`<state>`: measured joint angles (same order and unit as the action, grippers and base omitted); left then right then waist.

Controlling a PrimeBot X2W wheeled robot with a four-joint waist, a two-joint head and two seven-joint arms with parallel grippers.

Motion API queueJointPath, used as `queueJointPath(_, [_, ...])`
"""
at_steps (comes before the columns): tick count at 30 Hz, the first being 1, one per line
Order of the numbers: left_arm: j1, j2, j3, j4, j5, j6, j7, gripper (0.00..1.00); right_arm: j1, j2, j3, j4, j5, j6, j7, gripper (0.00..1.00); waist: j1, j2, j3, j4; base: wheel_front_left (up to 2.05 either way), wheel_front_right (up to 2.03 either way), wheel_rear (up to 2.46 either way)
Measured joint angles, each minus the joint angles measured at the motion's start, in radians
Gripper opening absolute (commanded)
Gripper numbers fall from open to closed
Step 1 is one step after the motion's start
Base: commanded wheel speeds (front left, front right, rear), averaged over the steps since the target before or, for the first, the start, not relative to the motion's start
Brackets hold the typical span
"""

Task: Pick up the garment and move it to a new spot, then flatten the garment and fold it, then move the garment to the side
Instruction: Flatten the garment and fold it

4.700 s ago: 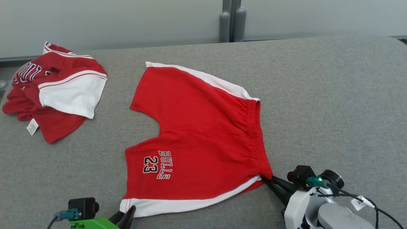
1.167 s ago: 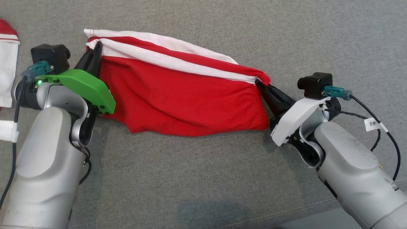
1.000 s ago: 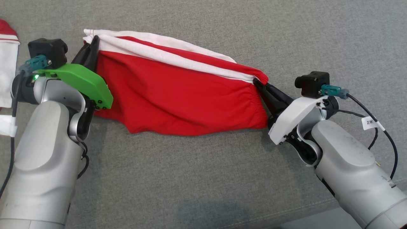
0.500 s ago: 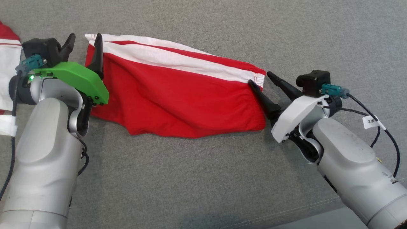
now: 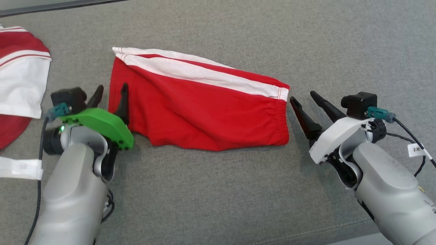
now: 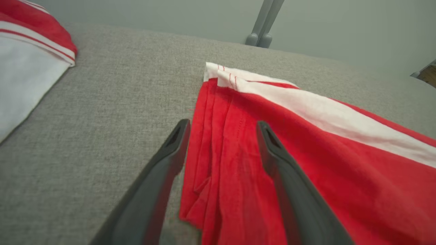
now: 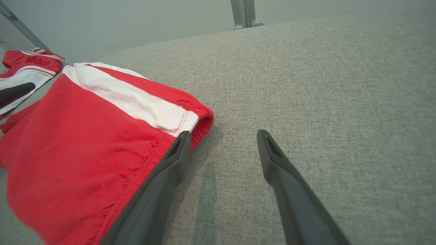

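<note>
Garment (image 5: 204,112): red shorts, folded double, flat on the grey surface (image 5: 238,190).
Left tool (image 5: 112,86): spread wide, straddling the leg-hem edge, gripping nothing.
Right tool (image 5: 301,95): spread wide, just beside the waistband, empty.

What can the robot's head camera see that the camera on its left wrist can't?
Head camera: the right gripper, open beside the elastic waistband. Left wrist camera: a grey post at the back wall. Both: the red shorts, folded, the left gripper open at their hem end, and another red and white garment on the grey cloth surface.
</note>
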<state>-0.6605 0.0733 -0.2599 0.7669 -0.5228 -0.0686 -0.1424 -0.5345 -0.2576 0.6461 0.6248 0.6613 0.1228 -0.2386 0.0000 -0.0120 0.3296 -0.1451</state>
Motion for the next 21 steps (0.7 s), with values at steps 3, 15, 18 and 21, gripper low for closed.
queueJointPath(3, [0.039, 0.001, 0.0, 0.045, -0.011, -0.002, 0.013, 1.0, 0.014, 0.0, -0.014, -0.007, 0.001, -0.001, -0.009, 1.0, 0.0, 0.0, -0.021, 0.01, 0.0, 0.0, 0.0])
queueJointPath(15, [0.049, 0.002, 0.008, 0.099, -0.029, -0.003, 0.055, 1.0, 0.015, 0.012, -0.015, -0.068, -0.009, 0.0, -0.009, 1.0, -0.0001, 0.0, -0.058, -0.017, 0.0, 0.0, 0.0])
queueJointPath(18, [0.046, 0.003, 0.012, 0.111, -0.029, -0.002, 0.06, 1.0, 0.021, 0.012, -0.021, -0.078, -0.012, 0.0, -0.009, 1.0, 0.0, 0.0, -0.055, -0.03, 0.0, 0.0, 0.0])
queueJointPath(21, [0.045, 0.008, 0.023, 0.132, -0.029, 0.006, 0.064, 1.0, 0.034, 0.011, -0.029, -0.092, -0.016, 0.0, -0.009, 1.0, -0.0001, 0.0, -0.051, -0.042, 0.0, 0.0, 0.0])
